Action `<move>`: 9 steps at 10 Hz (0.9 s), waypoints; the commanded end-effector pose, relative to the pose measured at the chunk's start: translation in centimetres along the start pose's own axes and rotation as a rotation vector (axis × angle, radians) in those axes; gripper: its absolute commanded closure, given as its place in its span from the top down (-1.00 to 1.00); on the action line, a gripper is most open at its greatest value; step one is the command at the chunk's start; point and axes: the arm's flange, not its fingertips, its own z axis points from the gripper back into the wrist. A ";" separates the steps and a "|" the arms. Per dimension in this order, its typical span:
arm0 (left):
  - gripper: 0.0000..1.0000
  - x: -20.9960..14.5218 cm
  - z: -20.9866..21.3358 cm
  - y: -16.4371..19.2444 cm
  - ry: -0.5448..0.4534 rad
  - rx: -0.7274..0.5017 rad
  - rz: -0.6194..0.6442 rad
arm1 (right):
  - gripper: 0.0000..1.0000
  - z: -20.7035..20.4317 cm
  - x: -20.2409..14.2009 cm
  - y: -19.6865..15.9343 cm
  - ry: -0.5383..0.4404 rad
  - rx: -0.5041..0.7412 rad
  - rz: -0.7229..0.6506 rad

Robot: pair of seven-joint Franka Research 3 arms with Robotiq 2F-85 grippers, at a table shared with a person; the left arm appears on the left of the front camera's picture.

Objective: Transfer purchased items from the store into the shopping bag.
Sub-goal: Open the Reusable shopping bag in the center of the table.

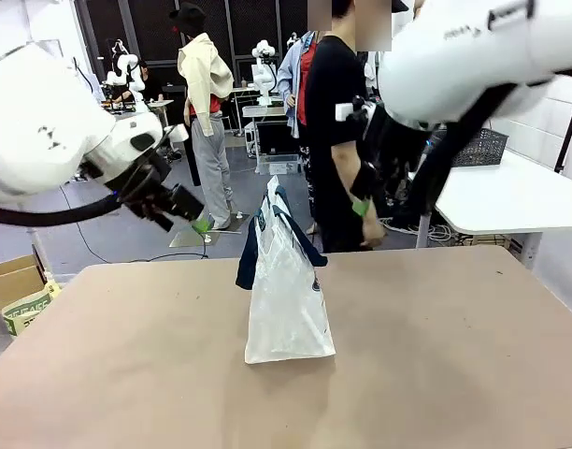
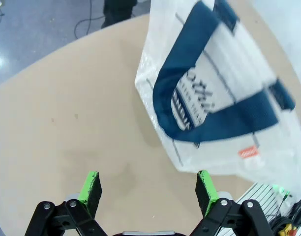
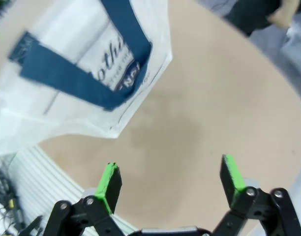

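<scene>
Zero items look loaded yet (judging by its flat, translucent sides): shopping bag [image 1: 288, 309] stands upright mid table [image 1: 454, 355]. Left tool [image 2: 148, 189] and right tool [image 3: 172, 179] hover nearby, both spread, empty. All transfers remain.

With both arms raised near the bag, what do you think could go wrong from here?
1. The translucent white plastic bag stands free and narrow on the tan table; a nudge from the open left gripper or right gripper could topple it.
2. Its navy handles droop down its sides and the mouth looks nearly shut, so items may catch.
3. The person in black stands close by the right gripper; contact seems possible.
</scene>
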 end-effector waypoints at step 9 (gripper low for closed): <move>1.00 5.9 0.5 -3.4 0.077 -0.004 0.265 | 1.00 -0.2 9.8 1.4 0.121 0.006 -0.188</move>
